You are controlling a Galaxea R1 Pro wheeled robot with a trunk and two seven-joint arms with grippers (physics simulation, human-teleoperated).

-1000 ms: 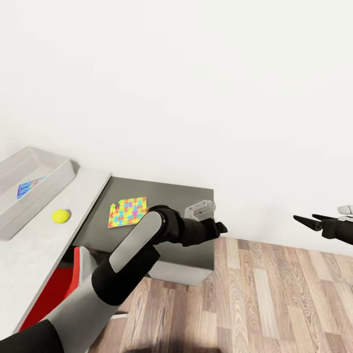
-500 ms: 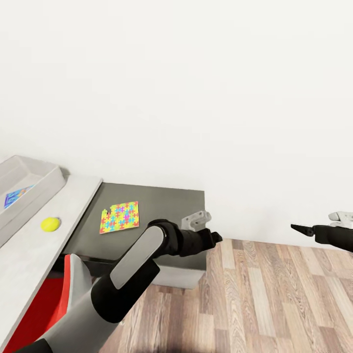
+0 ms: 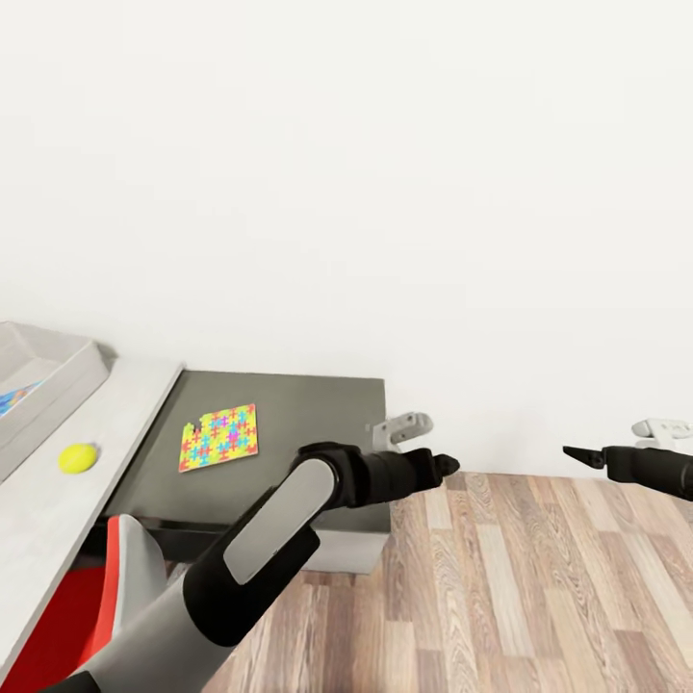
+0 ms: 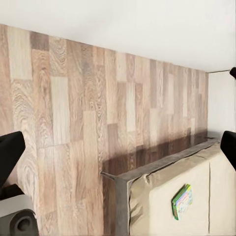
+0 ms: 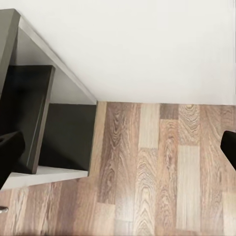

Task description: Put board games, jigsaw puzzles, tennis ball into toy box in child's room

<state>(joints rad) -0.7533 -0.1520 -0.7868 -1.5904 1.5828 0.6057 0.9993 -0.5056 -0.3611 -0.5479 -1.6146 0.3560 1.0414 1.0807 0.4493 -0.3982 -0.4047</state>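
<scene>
The toy box (image 3: 58,371) stands at the far left of the pale table top (image 3: 58,500), with a flat blue thing (image 3: 14,397) lying in it. Beside the box, the tennis ball (image 3: 77,457) rests on the table. One jigsaw puzzle (image 3: 219,436) lies flat on the lower dark grey corner section (image 3: 308,414). My left gripper (image 3: 445,464) hangs open and empty over the floor, just past that section's right edge. My right gripper (image 3: 577,454) is open and empty, further right, over the floor. In the left wrist view, a green board game (image 4: 181,200) lies on the bed (image 4: 157,196).
A red and grey chair (image 3: 106,587) is tucked under the table at the lower left. A white wall (image 3: 385,192) runs behind the table. Wood floor (image 3: 500,597) stretches to the right and towards me.
The whole head view has swung right, so the table's things sit further left in the picture. My left gripper now reaches beyond the corner section's right edge.
</scene>
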